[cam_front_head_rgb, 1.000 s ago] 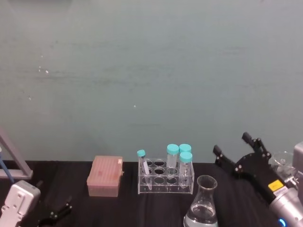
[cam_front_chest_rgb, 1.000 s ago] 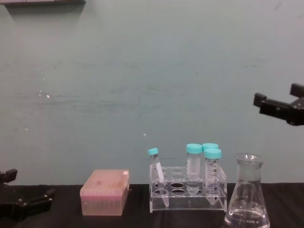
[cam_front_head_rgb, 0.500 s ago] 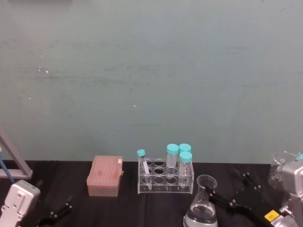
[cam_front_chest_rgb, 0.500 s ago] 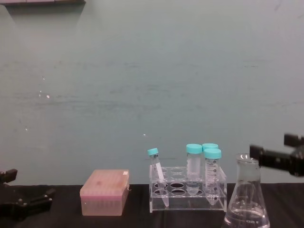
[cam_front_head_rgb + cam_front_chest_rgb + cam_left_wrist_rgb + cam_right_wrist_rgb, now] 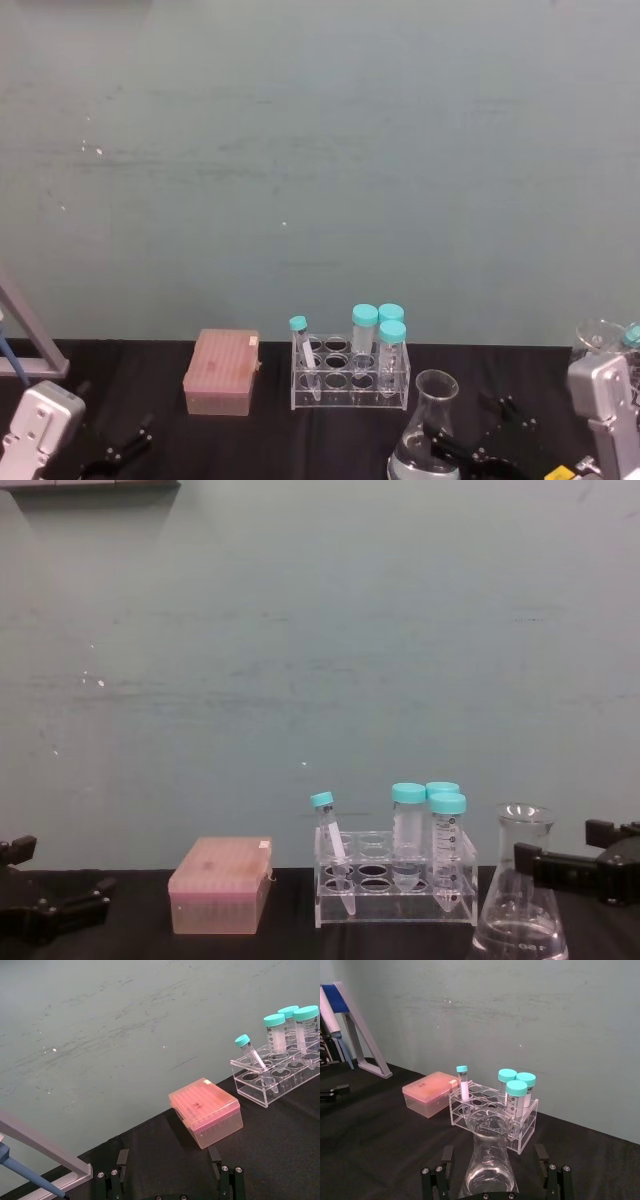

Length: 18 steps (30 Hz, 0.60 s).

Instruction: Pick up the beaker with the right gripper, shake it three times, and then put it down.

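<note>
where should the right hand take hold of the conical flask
By the narrow neck, just under the flared rim: the conical flask stands upright and its base is much wider. Come in level from the robot's near right, where the open right hand is; the tube rack crowds the far left.

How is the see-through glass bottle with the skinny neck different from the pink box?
The clear glass conical flask is see-through, with a wide base and narrow open neck; the pink rectangular plastic box has a flat shut lid. The flask stands right of the clear tube rack, the box left of it. The black right gripper holds its open jaws either side of the flask; none surround the box. Both stand on the black table.
</note>
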Motion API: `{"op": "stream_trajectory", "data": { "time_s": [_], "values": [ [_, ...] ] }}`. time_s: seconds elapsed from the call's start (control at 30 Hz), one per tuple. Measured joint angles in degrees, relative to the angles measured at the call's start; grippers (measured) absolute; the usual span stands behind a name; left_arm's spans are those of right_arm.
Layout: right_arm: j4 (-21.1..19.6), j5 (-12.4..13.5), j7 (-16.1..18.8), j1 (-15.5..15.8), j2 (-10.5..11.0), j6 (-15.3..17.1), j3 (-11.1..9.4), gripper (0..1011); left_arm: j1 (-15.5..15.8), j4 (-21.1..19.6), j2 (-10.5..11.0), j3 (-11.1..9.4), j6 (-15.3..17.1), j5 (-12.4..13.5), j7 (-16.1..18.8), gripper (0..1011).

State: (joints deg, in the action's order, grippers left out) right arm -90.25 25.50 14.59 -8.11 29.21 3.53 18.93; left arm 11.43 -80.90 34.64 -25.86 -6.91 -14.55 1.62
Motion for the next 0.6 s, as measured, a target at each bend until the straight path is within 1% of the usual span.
{"op": "stream_trajectory", "data": {
  "time_s": [0.17, 0.27, 0.33, 0.37, 0.4, 0.6],
  "values": [
    [1.40, -0.71, -0.14, -1.02, -1.48, 1.46, 0.02, 1000, 0.00, 0.00, 0.00, 0.00, 0.00, 0.00, 0.00, 1000],
    [3.19, -1.30, -0.47, -2.22, -3.00, 2.36, 0.01, 1000, 0.00, 0.00, 0.00, 0.00, 0.00, 0.00, 0.00, 1000],
    [3.77, -1.59, -0.51, -2.67, -3.52, 2.52, 0.02, 1000, 0.00, 0.00, 0.00, 0.00, 0.00, 0.00, 0.00, 1000],
    [4.45, -1.96, -0.53, -3.15, -4.10, 2.64, 0.09, 1000, 0.00, 0.00, 0.00, 0.00, 0.00, 0.00, 0.00, 1000],
    [4.45, -1.96, -0.53, -3.15, -4.10, 2.64, 0.09, 1000, 0.00, 0.00, 0.00, 0.00, 0.00, 0.00, 0.00, 1000],
    [7.43, -3.45, -0.41, -4.94, -6.32, 2.69, 0.47, 1000, 0.00, 0.00, 0.00, 0.00, 0.00, 0.00, 0.00, 1000]
  ]
}}
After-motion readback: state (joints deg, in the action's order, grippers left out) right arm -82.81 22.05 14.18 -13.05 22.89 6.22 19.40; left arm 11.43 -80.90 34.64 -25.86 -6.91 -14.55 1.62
